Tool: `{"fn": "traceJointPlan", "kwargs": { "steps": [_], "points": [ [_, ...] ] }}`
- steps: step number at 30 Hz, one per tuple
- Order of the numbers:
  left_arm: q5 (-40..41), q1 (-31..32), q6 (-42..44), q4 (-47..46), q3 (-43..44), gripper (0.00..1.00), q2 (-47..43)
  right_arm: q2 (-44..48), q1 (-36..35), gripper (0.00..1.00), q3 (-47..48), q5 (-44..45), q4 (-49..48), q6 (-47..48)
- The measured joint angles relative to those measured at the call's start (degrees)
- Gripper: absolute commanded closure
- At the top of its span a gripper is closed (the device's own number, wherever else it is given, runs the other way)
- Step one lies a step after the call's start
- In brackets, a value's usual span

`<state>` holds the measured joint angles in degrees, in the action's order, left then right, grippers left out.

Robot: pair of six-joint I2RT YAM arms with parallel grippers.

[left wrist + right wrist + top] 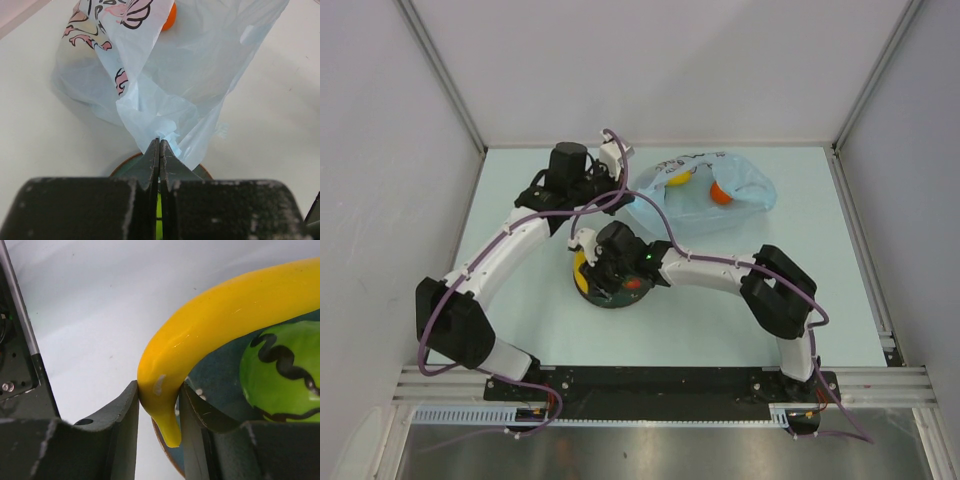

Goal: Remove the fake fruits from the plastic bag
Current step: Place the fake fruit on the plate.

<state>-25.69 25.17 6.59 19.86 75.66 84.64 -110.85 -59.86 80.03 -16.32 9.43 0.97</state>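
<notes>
Left hand (159, 145) is clamped on a fold of the limp plastic bag (200, 65) ahead of it; right hand (159, 390) grips the glossy, rigid, likely slippery banana (225, 315) near its tip, over the plate (215, 375).

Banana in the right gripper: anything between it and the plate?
Nothing blocks it outright. The right gripper grips the banana by its tip right over the plate; a green fruit lies there under the banana's curve, with bare plate beside it.
</notes>
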Motion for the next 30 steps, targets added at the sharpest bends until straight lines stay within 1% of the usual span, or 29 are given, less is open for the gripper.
{"fn": "traceJointPlan", "kwargs": {
  "steps": [8,10,11,12,14,15,17,18,21,24,28,30],
  "points": [
    [-1.25,-0.74,-0.09,-0.02,-1.33,1.0,0.0,-3.02,0.11,0.92,2.43,-0.09,-0.39,-0.79],
    [-1.81,-0.76,-0.11,-0.02,-1.44,1.0,0.0,-3.61,0.37,0.88,2.6,-0.04,-0.35,-0.98],
    [-2.12,-0.79,-0.11,-0.02,-1.46,1.0,0.0,-3.87,0.52,0.83,2.73,0.0,-0.33,-1.01],
    [-2.43,-0.83,-0.13,-0.04,-1.46,1.0,0.0,-4.22,0.72,0.69,2.95,0.02,-0.35,-0.98],
    [-3.04,-0.87,-0.2,-0.07,-1.46,1.0,0.0,-4.87,1.16,0.58,3.21,0.11,-0.46,-0.92],
    [-3.13,-0.87,-0.26,-0.09,-1.46,1.0,0.0,-5.14,1.36,0.5,3.32,0.15,-0.48,-0.85],
    [-3.34,-0.92,-0.35,-0.15,-1.46,1.0,0.02,-5.62,1.55,0.43,3.58,0.17,-0.57,-0.55],
    [-3.45,-0.94,-0.39,-0.26,-1.46,1.0,0.02,-5.81,1.55,0.37,3.76,0.15,-0.57,-0.46],
    [-3.58,-0.94,-0.52,-0.61,-1.46,1.0,0.04,-5.99,1.36,0.29,4.0,-0.02,-0.5,-0.17],
    [-4.13,-0.94,-0.55,-0.92,-1.46,1.0,0.04,-5.99,1.01,0.26,4.02,-0.63,-0.2,0.02],
    [-4.66,-0.94,-0.55,-0.92,-1.46,1.0,0.04,-4.94,0.81,0.27,4.15,-1.57,2.47,0.17],
    [-4.9,-0.92,-0.57,-1.31,-1.38,1.0,0.07,-2.86,0.81,0.28,4.11,-2.89,5.9,0.9]
  ]
}}
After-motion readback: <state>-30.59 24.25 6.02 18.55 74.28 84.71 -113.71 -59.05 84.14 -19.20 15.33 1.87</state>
